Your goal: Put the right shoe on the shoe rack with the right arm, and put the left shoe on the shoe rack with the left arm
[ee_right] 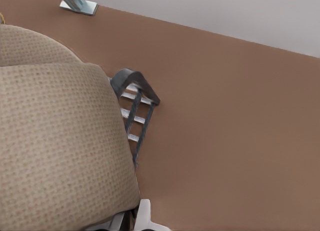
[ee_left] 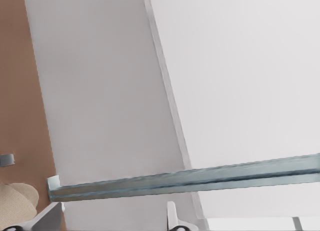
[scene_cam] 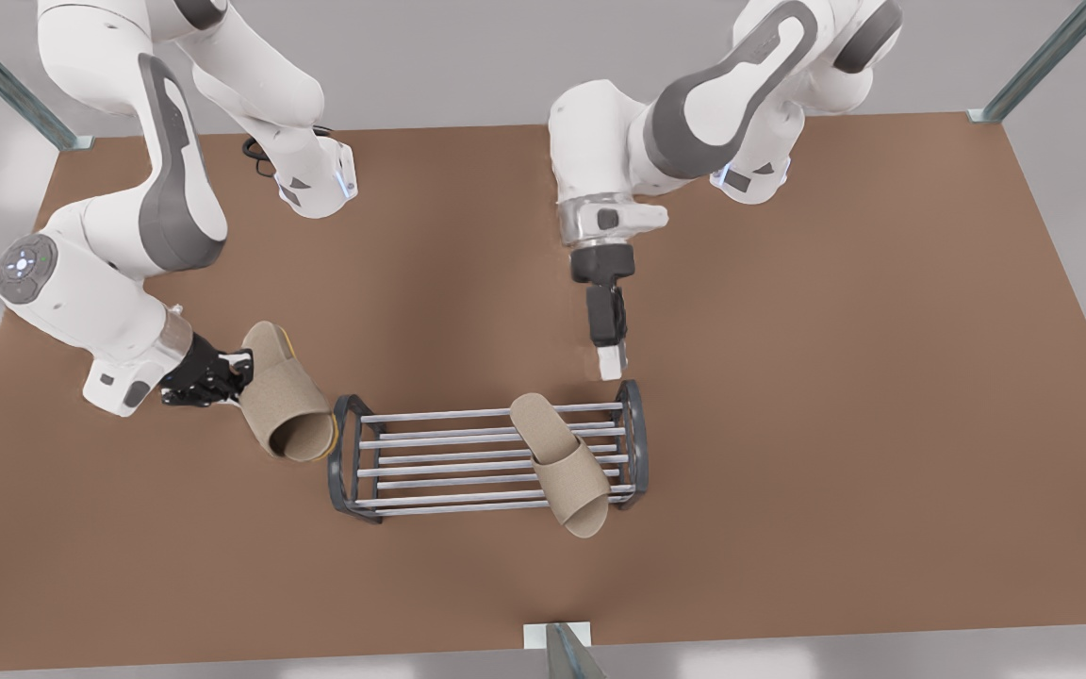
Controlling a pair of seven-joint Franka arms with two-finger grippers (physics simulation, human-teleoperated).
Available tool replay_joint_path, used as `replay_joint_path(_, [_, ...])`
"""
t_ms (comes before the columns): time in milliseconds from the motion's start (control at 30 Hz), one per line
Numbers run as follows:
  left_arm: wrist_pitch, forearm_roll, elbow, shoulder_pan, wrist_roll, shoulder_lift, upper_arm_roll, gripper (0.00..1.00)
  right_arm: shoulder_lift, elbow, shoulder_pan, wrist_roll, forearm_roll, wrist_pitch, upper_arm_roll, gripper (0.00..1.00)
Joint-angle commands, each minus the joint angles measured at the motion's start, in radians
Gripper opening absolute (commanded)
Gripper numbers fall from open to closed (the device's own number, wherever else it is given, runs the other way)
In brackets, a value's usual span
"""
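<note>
The right-shoe placement is in hand: the right shoe (scene_cam: 284,410) is held clamped and tilted in the right gripper (scene_cam: 222,375), just beside the shoe rack (scene_cam: 449,443), which is set mid-tabletop (scene_cam: 835,377) toward the edge opposite the arm bases. A lift over the end frame onto the free bars is called for next. Two slippers, one rack and two arms are counted; the left shoe (scene_cam: 567,462) is already laid across the bars, and the left gripper (scene_cam: 611,363), apparently spread and empty, is held above the rack's far rail.
</note>
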Motion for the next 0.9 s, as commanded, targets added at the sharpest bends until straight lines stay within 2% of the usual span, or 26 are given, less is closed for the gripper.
replay_joint_path(0, [-0.873,-0.661,0.134,0.129,2.503,-0.014,0.001,1.00,-0.002,0.003,0.012,0.448,-0.005,-0.043,0.042,0.21])
replay_joint_path(33, [-0.948,-0.762,0.159,0.232,2.661,-0.014,-0.001,1.00,-0.001,0.004,0.045,0.529,-0.013,-0.017,0.042,0.21])
replay_joint_path(67, [-0.976,-0.790,0.162,0.256,2.683,-0.013,-0.004,1.00,0.004,0.014,0.088,0.634,-0.042,-0.005,0.042,0.21])
replay_joint_path(267, [-0.970,-0.785,0.158,0.253,2.685,-0.025,0.001,1.00,0.142,0.090,0.232,0.931,-0.175,0.069,0.036,0.21])
replay_joint_path(300, [-0.965,-0.785,0.155,0.253,2.685,-0.025,0.006,1.00,0.168,0.092,0.247,0.990,-0.195,0.135,0.036,0.21])
replay_joint_path(500, [-0.945,-0.788,0.135,0.260,2.685,-0.024,0.010,1.00,0.203,0.093,0.312,1.088,-0.260,0.182,0.030,0.21])
replay_joint_path(867, [-0.942,-0.787,0.135,0.261,2.685,-0.014,0.010,1.00,0.335,0.098,0.387,1.229,-0.528,0.264,0.022,0.21])
